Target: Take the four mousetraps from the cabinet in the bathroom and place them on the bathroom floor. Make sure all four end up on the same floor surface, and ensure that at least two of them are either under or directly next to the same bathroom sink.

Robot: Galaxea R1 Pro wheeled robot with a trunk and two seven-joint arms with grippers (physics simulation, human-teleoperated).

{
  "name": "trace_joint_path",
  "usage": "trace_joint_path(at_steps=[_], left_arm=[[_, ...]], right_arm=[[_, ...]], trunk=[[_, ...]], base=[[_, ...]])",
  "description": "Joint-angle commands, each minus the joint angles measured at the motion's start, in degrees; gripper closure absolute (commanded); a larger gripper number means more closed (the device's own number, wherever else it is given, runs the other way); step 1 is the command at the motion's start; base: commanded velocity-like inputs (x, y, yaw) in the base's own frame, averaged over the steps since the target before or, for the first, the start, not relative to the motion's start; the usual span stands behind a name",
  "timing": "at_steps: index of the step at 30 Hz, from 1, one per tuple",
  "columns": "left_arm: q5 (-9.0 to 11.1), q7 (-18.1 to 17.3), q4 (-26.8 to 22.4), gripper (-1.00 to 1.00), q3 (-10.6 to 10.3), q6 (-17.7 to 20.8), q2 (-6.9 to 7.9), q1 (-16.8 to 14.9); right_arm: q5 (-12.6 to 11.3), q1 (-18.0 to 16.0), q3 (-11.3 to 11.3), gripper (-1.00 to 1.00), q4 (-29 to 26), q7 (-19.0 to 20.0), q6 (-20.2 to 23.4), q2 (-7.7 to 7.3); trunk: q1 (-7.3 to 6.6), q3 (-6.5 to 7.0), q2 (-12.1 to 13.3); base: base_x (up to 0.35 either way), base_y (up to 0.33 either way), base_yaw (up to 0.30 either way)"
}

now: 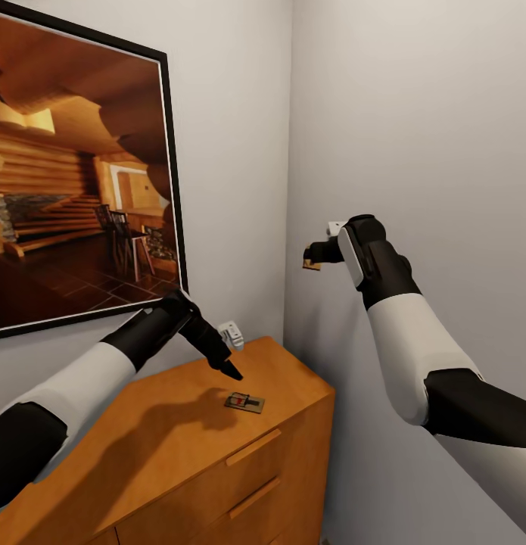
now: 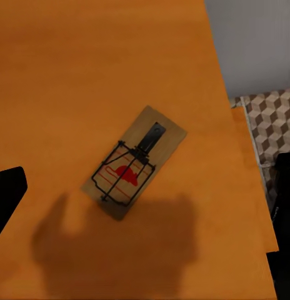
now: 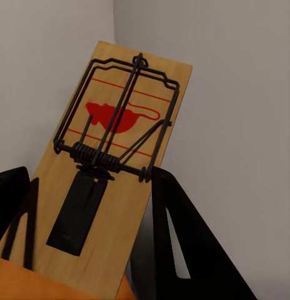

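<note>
One mousetrap (image 1: 244, 402) (image 2: 135, 164), a tan board with dark wire and a red spot, lies flat on top of the orange-brown cabinet (image 1: 164, 439) near its right front corner. My left gripper (image 1: 226, 365) (image 2: 145, 197) hovers just above it, open, its fingers (image 2: 9, 194) spread wide to either side without touching it. My right gripper (image 1: 312, 260) (image 3: 89, 178) is raised near the room's corner, shut on another mousetrap (image 3: 114, 156) (image 1: 311, 265), which it holds by its lower end. A strip of the bathroom floor (image 2: 269, 122) shows past the cabinet's edge.
A large framed picture (image 1: 73, 174) hangs on the wall behind the cabinet. A small white fitting (image 1: 231, 333) sits on my left gripper's wrist. The cabinet stands in a corner with the grey side wall (image 1: 414, 113) close to its right side. Drawer handles (image 1: 253, 448) face front.
</note>
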Motion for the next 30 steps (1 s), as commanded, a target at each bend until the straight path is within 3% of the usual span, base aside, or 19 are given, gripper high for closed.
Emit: trace_joint_path(at_steps=[1, 30], left_arm=[[-0.3, -0.4, -0.1, -1.00, -0.1, 0.7, -0.12, -0.1], [0.4, -1.0, -0.8, -1.00, -0.1, 1.3, -1.14, -0.1]], right_arm=[[-0.1, -0.1, 0.1, 1.00, 0.1, -0.2, 0.2, -0.01], [0.1, -0.1, 0.1, 1.00, -0.4, -0.4, 0.2, -0.40]], trunk=[[0.00, -0.08, 0.0], [0.00, -0.08, 0.0]], base=[[0.000, 0.000, 0.000], [0.000, 0.000, 0.000]])
